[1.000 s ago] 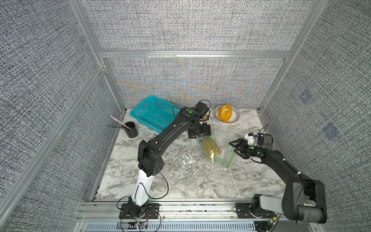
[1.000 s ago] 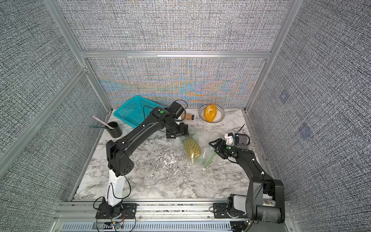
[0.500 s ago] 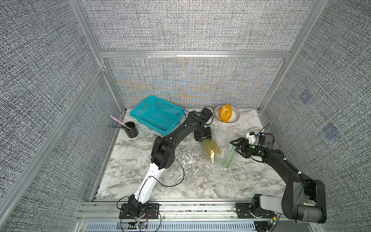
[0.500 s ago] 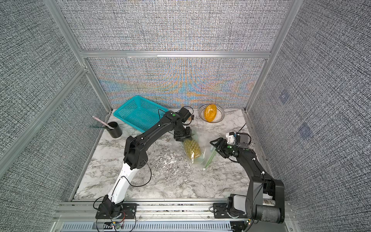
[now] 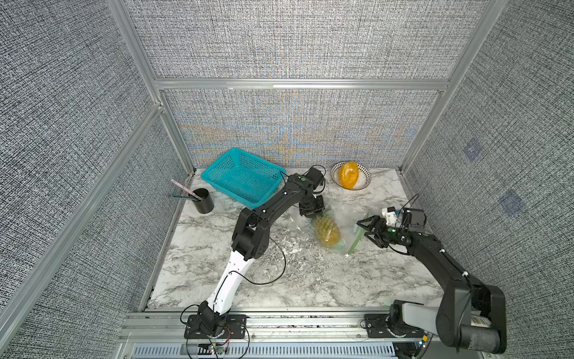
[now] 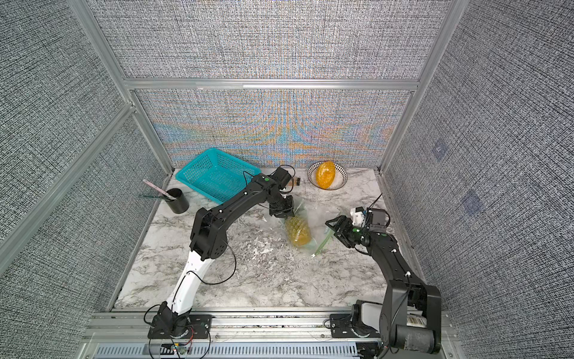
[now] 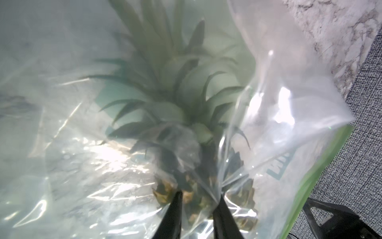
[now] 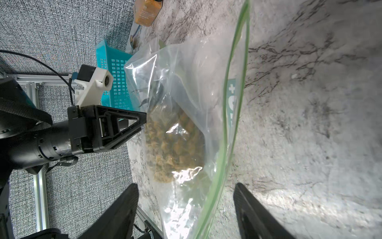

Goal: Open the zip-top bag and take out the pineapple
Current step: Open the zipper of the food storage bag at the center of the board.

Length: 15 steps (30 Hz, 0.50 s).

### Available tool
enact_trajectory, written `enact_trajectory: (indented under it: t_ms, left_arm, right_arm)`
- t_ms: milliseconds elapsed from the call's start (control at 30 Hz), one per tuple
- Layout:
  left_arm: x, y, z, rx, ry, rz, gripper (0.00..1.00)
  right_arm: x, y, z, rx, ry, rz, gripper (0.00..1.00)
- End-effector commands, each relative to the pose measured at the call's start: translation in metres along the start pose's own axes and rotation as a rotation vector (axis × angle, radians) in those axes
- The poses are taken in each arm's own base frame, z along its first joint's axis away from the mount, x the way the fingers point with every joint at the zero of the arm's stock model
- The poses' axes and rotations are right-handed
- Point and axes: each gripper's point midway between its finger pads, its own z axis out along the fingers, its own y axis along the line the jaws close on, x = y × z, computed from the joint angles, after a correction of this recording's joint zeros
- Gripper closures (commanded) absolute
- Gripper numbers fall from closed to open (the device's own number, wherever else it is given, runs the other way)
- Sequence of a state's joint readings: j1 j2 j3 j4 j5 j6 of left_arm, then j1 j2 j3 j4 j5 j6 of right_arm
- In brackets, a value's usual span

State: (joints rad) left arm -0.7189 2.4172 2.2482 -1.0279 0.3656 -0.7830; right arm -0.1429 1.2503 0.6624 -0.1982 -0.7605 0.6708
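A robotics lab test cell: grey woven wall panels (image 5: 279,40) set in an aluminium frame (image 5: 298,84) enclose a marble-patterned worktop (image 5: 310,279). A left arm (image 5: 231,279) and a right arm (image 5: 435,258) are bolted to a metal rail (image 5: 310,321) along its front edge.

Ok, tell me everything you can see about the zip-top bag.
The zip-top bag is clear, crinkly plastic with teal print and a green zip strip along the edge facing the open right gripper. It lies on the marble table, holding the pineapple. The left gripper's fingers bracket bunched film at the crown end. Whether it's sealed is unclear.
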Motion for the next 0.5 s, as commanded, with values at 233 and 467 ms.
enact_trajectory:
  t_ms: [233,467]
  left_arm:
    - [0.022,0.034,-0.011,-0.137,0.045,0.004,0.99]
    - [0.018,0.014,-0.054,-0.05,-0.034,-0.008,0.99]
  right_arm:
    - [-0.01,0.007,0.006,-0.057,-0.016,-0.011,0.25]
    - [-0.009,0.006,0.009,-0.061,-0.004,-0.021,0.25]
